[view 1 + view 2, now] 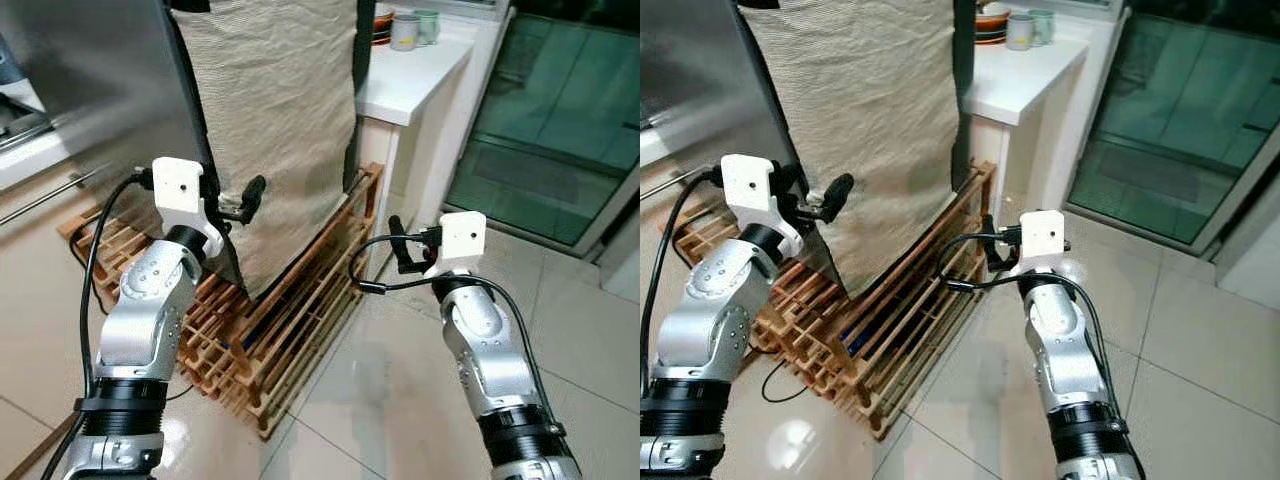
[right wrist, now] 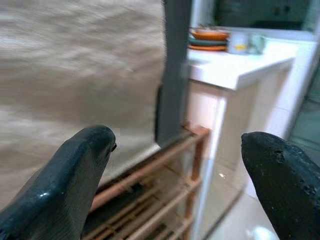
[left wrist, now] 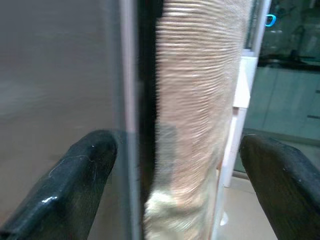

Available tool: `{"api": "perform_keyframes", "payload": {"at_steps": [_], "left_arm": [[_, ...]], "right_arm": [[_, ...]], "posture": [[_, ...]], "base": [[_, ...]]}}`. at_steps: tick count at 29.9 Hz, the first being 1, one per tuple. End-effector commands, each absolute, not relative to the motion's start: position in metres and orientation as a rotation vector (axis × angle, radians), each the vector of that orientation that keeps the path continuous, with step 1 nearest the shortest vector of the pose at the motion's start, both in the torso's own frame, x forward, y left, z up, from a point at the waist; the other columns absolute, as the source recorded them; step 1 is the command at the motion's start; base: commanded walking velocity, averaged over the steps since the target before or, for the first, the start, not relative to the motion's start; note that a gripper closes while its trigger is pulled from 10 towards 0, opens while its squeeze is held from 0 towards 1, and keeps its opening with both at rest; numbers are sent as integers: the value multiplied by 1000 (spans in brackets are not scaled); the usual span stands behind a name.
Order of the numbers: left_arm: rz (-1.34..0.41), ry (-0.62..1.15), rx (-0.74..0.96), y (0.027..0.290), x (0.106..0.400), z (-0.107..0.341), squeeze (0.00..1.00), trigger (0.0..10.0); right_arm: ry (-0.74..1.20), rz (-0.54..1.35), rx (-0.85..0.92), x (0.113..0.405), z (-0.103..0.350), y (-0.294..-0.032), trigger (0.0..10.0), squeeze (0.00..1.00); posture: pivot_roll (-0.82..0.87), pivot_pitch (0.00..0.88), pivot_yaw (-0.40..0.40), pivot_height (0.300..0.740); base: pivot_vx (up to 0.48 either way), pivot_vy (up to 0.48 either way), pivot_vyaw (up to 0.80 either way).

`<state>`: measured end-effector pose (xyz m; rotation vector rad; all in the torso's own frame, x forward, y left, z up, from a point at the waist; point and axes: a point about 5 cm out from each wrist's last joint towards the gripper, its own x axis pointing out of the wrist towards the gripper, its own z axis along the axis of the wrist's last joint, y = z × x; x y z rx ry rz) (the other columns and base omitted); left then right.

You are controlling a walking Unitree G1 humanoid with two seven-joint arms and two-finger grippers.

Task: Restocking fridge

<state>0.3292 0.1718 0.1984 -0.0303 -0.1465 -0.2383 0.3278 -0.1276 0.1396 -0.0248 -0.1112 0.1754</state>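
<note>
Left gripper (image 3: 172, 175), arm bent upward, fingers spread apart, straddling the fridge door's (image 1: 90, 90) dark edge beside a beige cloth (image 1: 270, 120). Right gripper (image 2: 175, 165), forearm raised, fingers likewise parted and empty, facing the wooden rack (image 1: 290, 320) below the white counter's (image 1: 415, 85) corner.

indoor, even light | floor (image 1: 400, 400) glare (faint) | wrist views blurred
</note>
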Motion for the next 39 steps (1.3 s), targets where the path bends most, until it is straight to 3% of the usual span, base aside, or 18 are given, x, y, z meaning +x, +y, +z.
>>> {"api": "perform_keyframes", "payload": {"at_steps": [1, 10, 12, 17, 22, 28, 39], "left_arm": [[-221, -145, -53, 175, 329, 200, 0, 10000], [-342, -88, -108, 152, 330, 187, 0, 10000], [-331, -85, -101, 152, 333, 187, 0, 10000], [-103, -24, -88, 172, 356, 184, 0, 10000], [-73, -18, -107, 174, 359, 183, 0, 10000], [-140, -12, -142, 156, 365, 181, 0, 10000], [-178, -98, -149, 165, 346, 188, 0, 10000]], "right_arm": [[-113, 183, -26, 328, 139, -127, 10000, 0], [-104, 187, -16, 328, 138, -126, 10000, 0], [-105, 187, -15, 327, 138, -127, 10000, 0], [-102, 174, -19, 324, 137, -134, 10000, 0], [-103, 163, -20, 322, 137, -135, 10000, 0], [-101, 165, -23, 322, 137, -136, 10000, 0], [-109, 159, -29, 319, 138, -138, 10000, 0]], "posture": [[-95, 0, 31, 740], [-93, 0, 23, 740], [-97, 0, 25, 740], [-119, 0, 41, 740], [-129, 0, 48, 740], [-140, 0, 52, 740], [-140, 0, 63, 740]], "base": [[0, 0, 0], [0, 0, 0], [0, 0, 0], [0, 0, 0], [0, 0, 0], [0, 0, 0], [0, 0, 0]]}}
